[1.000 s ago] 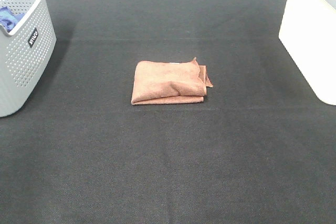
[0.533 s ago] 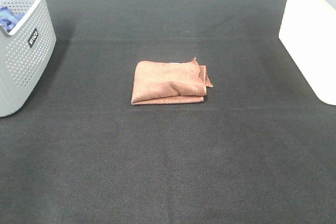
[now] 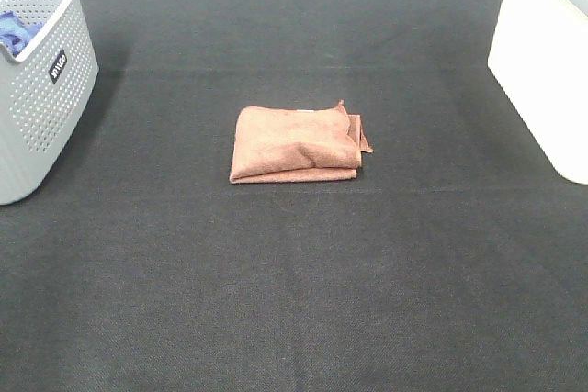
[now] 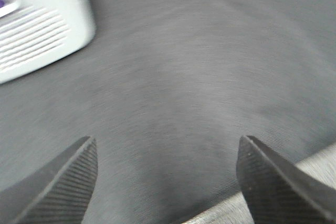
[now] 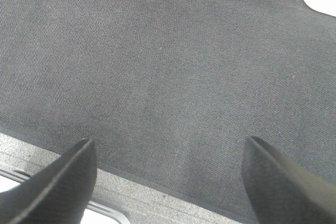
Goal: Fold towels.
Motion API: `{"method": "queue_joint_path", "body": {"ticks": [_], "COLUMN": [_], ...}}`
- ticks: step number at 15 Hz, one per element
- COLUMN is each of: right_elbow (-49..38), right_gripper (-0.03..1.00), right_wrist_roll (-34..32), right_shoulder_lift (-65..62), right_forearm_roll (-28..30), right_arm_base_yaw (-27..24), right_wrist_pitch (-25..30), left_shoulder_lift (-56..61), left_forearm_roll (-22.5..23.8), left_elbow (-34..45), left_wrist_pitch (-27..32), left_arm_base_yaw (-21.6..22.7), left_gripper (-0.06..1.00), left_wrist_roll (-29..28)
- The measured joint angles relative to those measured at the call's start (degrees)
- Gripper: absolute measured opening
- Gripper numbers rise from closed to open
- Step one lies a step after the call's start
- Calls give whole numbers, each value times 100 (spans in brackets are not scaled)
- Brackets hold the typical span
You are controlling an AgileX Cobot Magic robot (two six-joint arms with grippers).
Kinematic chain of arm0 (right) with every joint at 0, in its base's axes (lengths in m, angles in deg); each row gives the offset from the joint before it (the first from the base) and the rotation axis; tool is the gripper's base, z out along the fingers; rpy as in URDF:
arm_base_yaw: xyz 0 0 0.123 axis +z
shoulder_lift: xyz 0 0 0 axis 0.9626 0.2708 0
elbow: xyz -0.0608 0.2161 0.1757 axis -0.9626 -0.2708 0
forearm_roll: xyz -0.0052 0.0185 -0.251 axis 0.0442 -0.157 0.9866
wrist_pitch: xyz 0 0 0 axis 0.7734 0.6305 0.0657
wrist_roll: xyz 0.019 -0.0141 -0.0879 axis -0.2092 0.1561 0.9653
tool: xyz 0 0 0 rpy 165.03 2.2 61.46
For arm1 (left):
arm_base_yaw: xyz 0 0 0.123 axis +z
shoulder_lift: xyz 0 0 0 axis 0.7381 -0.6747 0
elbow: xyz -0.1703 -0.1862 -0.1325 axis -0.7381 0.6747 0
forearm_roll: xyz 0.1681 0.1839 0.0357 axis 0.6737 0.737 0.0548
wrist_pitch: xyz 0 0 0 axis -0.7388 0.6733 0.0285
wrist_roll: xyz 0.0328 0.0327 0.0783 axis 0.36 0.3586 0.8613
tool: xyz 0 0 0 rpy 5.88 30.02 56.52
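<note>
In the exterior high view, one reddish-brown towel (image 3: 296,143) is seen folded into a compact rectangle at the centre of the frame, lying flat on the dark worktop (image 3: 294,300). Loose corners of its layers stick out at its right end. One grey perforated basket (image 3: 37,89) stands at the upper left of the frame, with one blue cloth (image 3: 13,30) visible inside it. One white container (image 3: 542,61) is cut off by the right edge at the upper right. Both containers are well apart from the towel. No arm is seen in this view.

In the left wrist view, which is blurred, the left gripper (image 4: 165,182) is shown by two dark ribbed fingertips at the lower corners of the frame; its jaws are spread wide with nothing between them but worktop. A part of the basket appears at the upper left, and a small sliver of the towel at the top edge.

In the right wrist view, the right gripper (image 5: 168,179) is likewise shown by two dark fingertips at the lower corners, the jaws spread and empty above the worktop edge. A corner of the white container is seen at the upper right.
</note>
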Motion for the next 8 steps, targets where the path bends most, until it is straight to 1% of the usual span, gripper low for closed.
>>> {"method": "queue_joint_path", "body": {"ticks": [2,4,6,8], "right_elbow": [0,0,0,0], "right_gripper": [73,73,73,73], "right_wrist_roll": [0,0,0,0], "right_shoulder_lift": [-292,-848,-1473,-1753], "right_forearm_roll": [-6,-11,-40,-40], "right_arm_base_yaw": [-516,-928,-1043,-1043], "right_wrist_pitch": [-11,-11,-11,-11], "left_shoulder_lift": [172,630,1261,1341], "left_forearm_roll": [0,0,0,0], "left_elbow": [0,0,0,0], "left_wrist_pitch": [6,6,17,23], "left_arm_base_yaw": [579,1071,1335,1364], "left_gripper": [71,71,71,71], "left_wrist_roll": [0,0,0,11]}}
